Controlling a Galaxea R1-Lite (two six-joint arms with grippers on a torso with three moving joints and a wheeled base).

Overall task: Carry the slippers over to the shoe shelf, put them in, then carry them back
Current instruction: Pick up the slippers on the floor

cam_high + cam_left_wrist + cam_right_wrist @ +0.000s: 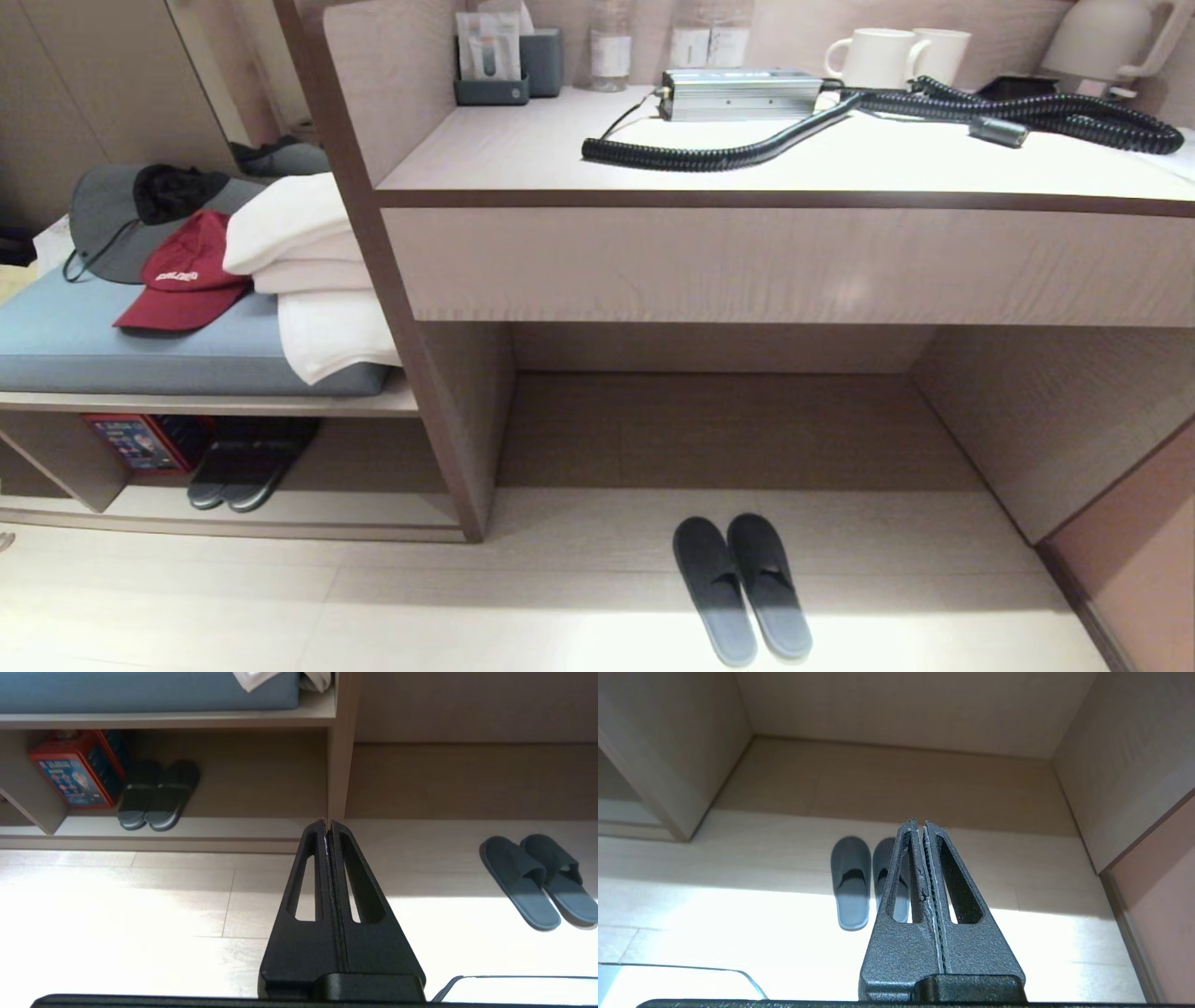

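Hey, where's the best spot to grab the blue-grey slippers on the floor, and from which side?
Probably the heel ends of the slippers, from above: they lie flat, side by side, heels nearest the robot, toes under the desk.

Slippers (743, 586) are seen side by side on the floor (467, 607), at the mouth of the desk recess (728, 420), toes inward. A darker pair (245, 467) is stored in the shoe shelf (233, 527) at left, beside a red box (140, 441). Caps (182, 271) and towels (308, 271) are stacked on the cushion (112, 350) above; coiled cable (840, 121) and mugs (896, 56) are laid on the desktop (523, 159).
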